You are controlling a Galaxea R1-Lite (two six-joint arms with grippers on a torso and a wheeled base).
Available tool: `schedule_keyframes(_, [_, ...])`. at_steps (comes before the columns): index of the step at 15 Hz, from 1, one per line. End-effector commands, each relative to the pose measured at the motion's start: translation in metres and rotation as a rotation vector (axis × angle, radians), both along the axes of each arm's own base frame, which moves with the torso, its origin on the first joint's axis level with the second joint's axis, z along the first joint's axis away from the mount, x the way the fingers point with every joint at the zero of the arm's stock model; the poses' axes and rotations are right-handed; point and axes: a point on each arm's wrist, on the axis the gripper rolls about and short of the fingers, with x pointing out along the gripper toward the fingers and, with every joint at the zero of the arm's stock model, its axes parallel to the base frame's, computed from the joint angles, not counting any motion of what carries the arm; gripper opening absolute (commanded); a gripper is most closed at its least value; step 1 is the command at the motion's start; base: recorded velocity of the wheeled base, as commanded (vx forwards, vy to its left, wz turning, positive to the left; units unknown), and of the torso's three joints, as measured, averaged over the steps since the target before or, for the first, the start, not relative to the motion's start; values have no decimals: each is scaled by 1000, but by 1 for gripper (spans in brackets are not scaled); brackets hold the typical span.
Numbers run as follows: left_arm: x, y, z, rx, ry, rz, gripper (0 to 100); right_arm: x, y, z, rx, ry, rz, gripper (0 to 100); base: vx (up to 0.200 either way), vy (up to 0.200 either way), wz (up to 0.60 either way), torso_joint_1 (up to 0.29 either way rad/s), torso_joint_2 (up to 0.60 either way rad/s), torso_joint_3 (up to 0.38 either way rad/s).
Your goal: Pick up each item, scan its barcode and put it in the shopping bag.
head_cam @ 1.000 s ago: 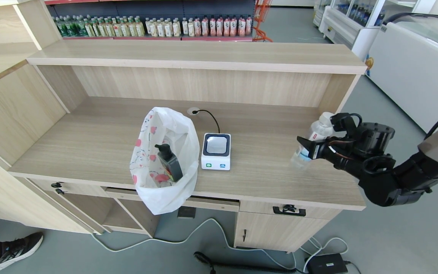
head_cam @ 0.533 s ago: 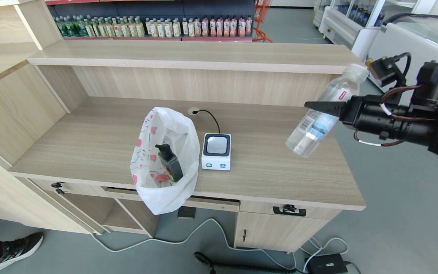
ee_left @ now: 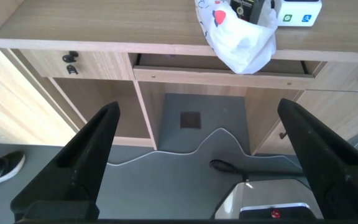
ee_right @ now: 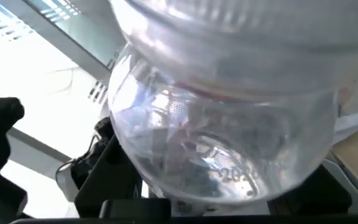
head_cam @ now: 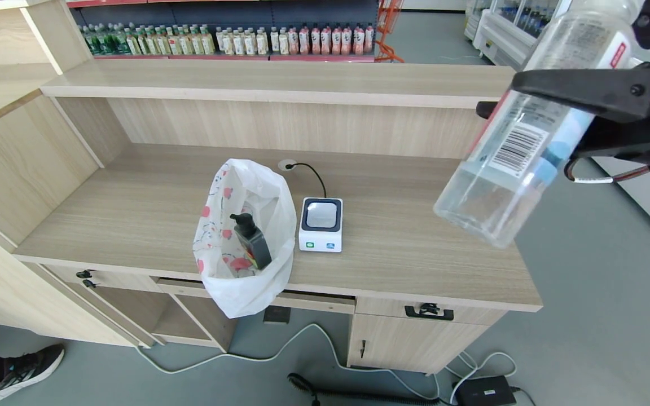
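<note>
**Step in hand.** The water bottle [head_cam: 528,121] is clamped across its upper body by the right gripper [head_cam: 497,97] and is held tilted, base lowest, high above the right end of the counter [head_cam: 404,248]. Its cap and shoulder are seen close up in the right wrist view [ee_right: 229,124]. The barcode [head_cam: 518,149] is turned upward, away from the scanner [head_cam: 321,224]. Pick-up is judged complete; scanning is not yet done.

**Next move.** The scanner lies below and to the left of the right gripper, with the shopping bag [head_cam: 280,208] just beyond it, already holding a dark pump bottle [head_cam: 251,239]. The bottle must be lowered and rolled until the barcode faces the scanner window.

**Left gripper** [ee_left: 199,109]. Its fingers are spread wide and nothing is held; it hangs below the counter edge.

**Difference from earlier frames.** The bottle has been raised from near the counter's right edge to well above it. Bag and scanner are unmoved.
</note>
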Motion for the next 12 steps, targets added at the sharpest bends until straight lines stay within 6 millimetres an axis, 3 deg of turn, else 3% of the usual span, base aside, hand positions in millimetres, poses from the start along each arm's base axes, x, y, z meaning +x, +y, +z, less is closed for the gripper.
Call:
schedule_keyframes(1, [0,0,0,0,1,0,100,-29,-5,15,12,-20,107,0,0,0,0,0,0,0])
schedule_keyframes(5, [0,0,0,0,1,0,100,-48,-10,25,-12,-32,242,0,0,0,0,0,0,0])
schedule_keyframes(12, [0,0,0,0,1,0,100,-74,-3,13,-28,-51,386,0,0,0,0,0,0,0])
